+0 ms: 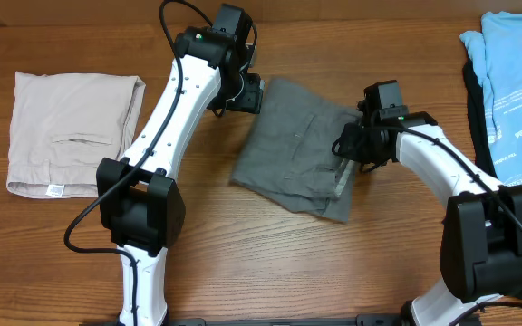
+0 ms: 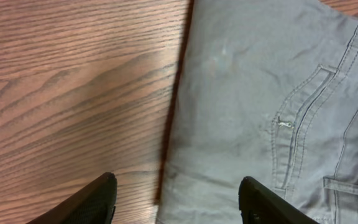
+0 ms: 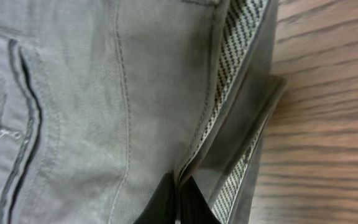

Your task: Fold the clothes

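Note:
The dark grey shorts [image 1: 297, 149] lie roughly flat in the middle of the table, slit pocket facing up. My left gripper [image 1: 248, 94] hovers over their upper left edge. In the left wrist view it [image 2: 178, 185] is open, and the edge of the shorts [image 2: 247, 93] runs between its fingers without touching them. My right gripper [image 1: 349, 145] is at the right side of the shorts. The right wrist view shows it [image 3: 179, 185] shut on a fold of the shorts [image 3: 104, 93] at the waistband, whose patterned lining [image 3: 229, 56] is turned out.
Pale beige shorts [image 1: 71, 131] lie folded at the far left. A light-blue shirt [image 1: 515, 81] sits on a dark garment [image 1: 472, 100] at the right edge. Bare wood table [image 1: 270, 263] lies in front of the grey shorts.

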`<state>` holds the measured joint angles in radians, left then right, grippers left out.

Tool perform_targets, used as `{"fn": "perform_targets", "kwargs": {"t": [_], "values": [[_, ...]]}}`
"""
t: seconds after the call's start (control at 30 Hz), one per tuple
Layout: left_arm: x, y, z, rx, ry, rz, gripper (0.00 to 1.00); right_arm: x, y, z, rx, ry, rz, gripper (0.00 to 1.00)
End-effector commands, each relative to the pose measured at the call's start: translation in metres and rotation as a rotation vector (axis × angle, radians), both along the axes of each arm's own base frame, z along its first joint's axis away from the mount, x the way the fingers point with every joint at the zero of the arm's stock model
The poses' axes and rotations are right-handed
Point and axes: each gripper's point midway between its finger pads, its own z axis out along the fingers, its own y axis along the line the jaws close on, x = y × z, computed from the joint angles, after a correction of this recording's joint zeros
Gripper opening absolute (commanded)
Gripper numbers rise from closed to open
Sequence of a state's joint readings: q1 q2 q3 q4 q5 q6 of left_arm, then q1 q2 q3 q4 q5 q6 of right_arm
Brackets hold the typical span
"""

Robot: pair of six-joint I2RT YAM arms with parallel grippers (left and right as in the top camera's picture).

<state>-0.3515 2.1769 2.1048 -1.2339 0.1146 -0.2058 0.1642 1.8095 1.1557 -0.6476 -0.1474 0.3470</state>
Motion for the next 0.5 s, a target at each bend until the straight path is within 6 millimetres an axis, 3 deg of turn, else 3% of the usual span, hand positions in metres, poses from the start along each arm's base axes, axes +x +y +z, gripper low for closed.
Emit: {"fn": "perform_targets", "kwargs": {"t": [0.0, 0.07, 0.13, 0.2, 0.27, 0.4, 0.43, 0.47], "values": [[0.006, 0.0, 0.012, -0.002, -0.044, -0.009, 0.67, -0.002, -0.017, -0.013, -0.078, -0.007, -0.036, 0.04], [0.007, -0.001, 0.012, -0.006, -0.047, -0.005, 0.66, -0.003, -0.018, -0.015, -0.078, -0.008, -0.038, 0.09], [0.008, -0.002, 0.012, -0.008, -0.052, -0.006, 0.66, 0.0, -0.018, -0.01, -0.078, -0.016, -0.035, 0.36], [0.008, -0.005, 0.013, -0.019, -0.055, -0.01, 0.66, 0.002, -0.019, 0.003, -0.077, -0.014, -0.038, 0.56], [0.01, -0.008, 0.014, -0.039, -0.059, -0.015, 0.67, 0.004, -0.019, 0.027, -0.065, -0.02, -0.038, 0.69], [0.012, -0.009, 0.015, -0.044, -0.068, -0.014, 0.68, -0.001, -0.011, 0.078, -0.016, -0.043, -0.023, 0.71], [0.012, -0.01, 0.015, -0.047, -0.07, -0.008, 0.68, -0.004, -0.006, 0.089, 0.018, -0.048, -0.011, 0.68], [0.013, -0.011, 0.016, -0.053, -0.071, -0.006, 0.66, -0.009, 0.003, 0.1, 0.069, -0.054, 0.008, 0.6]]}}
